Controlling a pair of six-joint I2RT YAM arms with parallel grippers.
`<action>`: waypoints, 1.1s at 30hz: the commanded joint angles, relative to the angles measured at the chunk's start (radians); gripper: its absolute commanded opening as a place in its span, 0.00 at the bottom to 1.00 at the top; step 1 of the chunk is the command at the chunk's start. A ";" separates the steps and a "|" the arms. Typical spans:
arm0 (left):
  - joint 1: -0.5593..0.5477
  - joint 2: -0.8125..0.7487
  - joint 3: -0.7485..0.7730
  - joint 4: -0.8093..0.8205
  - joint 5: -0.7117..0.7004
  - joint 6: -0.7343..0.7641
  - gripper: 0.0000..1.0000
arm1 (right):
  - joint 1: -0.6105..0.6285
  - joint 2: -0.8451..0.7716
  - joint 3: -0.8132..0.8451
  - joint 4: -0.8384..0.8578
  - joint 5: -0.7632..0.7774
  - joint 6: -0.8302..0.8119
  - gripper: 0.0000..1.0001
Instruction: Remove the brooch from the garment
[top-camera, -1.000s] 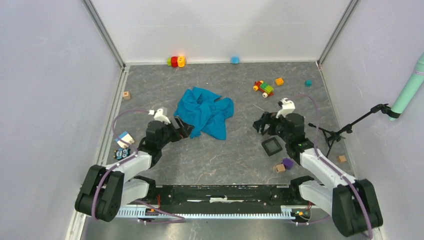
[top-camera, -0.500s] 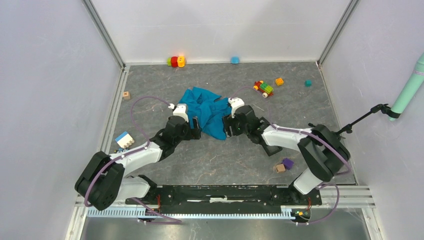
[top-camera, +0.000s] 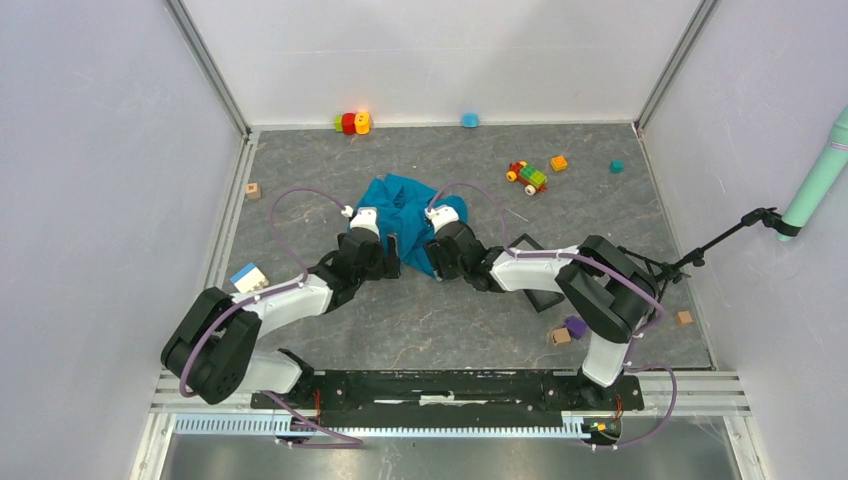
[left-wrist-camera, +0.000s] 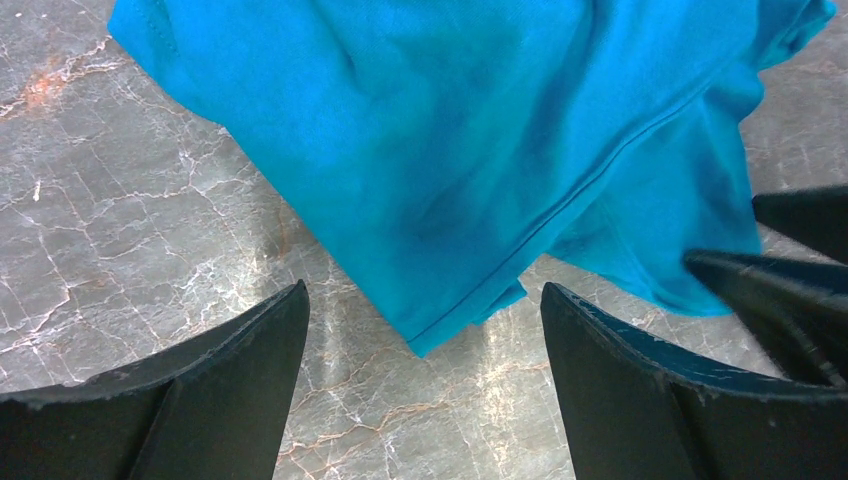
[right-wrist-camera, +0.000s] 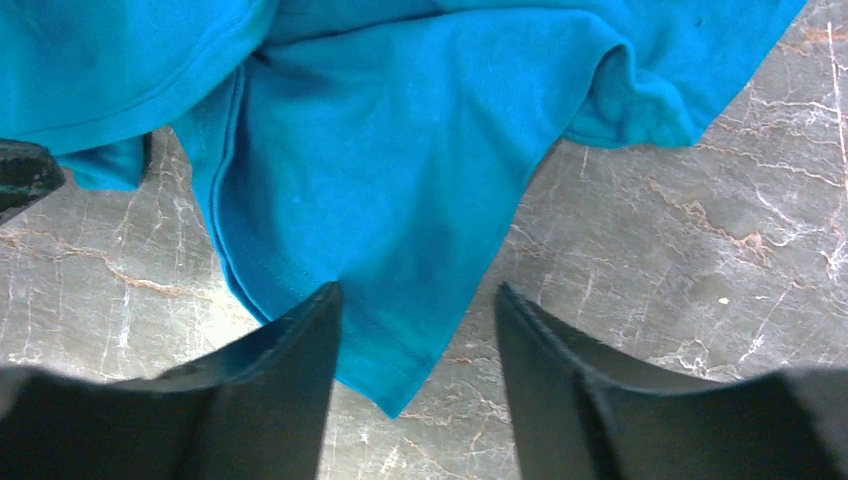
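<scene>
Early stage imo. The garment (top-camera: 405, 210) lies crumpled mid-tabletop (top-camera: 450, 320). I can't spot the brooch in any view. It's prob. hidden in the folds, so I judge it's not off yet. My left gripper (left-wrist-camera: 422, 290) is spread wide w/ the near hem corner between its fingers, nothing pinched. My right gripper (right-wrist-camera: 418, 288) is half open and closing, straddling another corner just to the right. Left to do: grab cloth, open it up, find brooch, pull it free.

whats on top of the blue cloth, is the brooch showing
Only bare fabric and seams show on the blue cloth; no brooch in any view. Its crumpled folds and underside are covered, and the left gripper and right gripper block its near edge from above.
</scene>
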 joint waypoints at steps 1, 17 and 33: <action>-0.003 0.026 0.052 -0.019 -0.032 0.025 0.90 | 0.012 0.027 0.027 -0.036 0.055 0.027 0.28; -0.145 -0.031 0.037 0.026 -0.121 0.146 0.83 | 0.007 -0.224 -0.095 -0.059 0.150 0.006 0.00; -0.179 0.168 0.168 -0.026 -0.063 0.188 0.75 | 0.006 -0.345 -0.158 -0.054 0.105 0.015 0.00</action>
